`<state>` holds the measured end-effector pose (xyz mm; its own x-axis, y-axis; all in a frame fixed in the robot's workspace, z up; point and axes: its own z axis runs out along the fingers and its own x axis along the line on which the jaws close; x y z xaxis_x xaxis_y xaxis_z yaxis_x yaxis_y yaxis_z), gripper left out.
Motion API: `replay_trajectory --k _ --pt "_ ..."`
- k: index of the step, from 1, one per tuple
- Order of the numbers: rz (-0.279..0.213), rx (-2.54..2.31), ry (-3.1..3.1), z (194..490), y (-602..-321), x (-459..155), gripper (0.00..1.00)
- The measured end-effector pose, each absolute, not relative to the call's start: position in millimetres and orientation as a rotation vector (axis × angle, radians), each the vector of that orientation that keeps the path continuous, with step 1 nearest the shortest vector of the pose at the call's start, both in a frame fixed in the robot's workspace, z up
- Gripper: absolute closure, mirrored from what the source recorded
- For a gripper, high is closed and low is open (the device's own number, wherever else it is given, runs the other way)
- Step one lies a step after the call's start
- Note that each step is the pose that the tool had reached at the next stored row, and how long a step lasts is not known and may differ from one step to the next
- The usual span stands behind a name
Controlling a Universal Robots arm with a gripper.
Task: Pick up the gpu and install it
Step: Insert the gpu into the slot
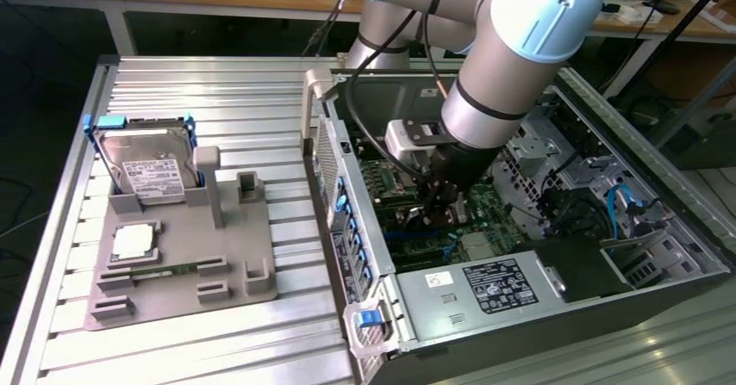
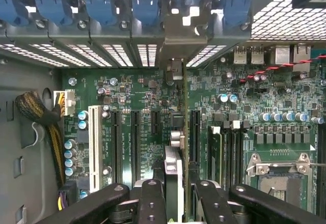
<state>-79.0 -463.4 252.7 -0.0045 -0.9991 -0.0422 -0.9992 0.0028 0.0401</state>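
Note:
My gripper (image 2: 181, 191) is inside the open computer case (image 1: 644, 187), just above the green motherboard (image 2: 254, 96). Its black fingers (image 2: 153, 198) are shut on the gpu (image 2: 175, 158). In the wrist view the gpu shows edge-on as a thin card running from the fingers towards the case's rear slot openings. The card's silver end bracket (image 2: 175, 38) is at the rear wall, between the blue slot clips. The card stands in line with a black expansion slot (image 2: 194, 132); I cannot tell whether it is seated. In the exterior view the gripper (image 1: 443, 202) reaches straight down into the case.
On the exterior view's left, a grey holder (image 1: 184, 264) carries the silver hard drive (image 1: 150, 165), a square chip (image 1: 136, 240) and a narrow green memory stick (image 1: 161, 270). The power supply (image 1: 495, 286) fills the case's near end. A braided cable bundle (image 2: 46, 122) runs along the case wall.

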Motion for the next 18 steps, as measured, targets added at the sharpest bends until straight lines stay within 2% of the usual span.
replay_trajectory --k 18 --pt "0.093 -2.215 2.223 251.9 -463.3 -81.5 0.73"
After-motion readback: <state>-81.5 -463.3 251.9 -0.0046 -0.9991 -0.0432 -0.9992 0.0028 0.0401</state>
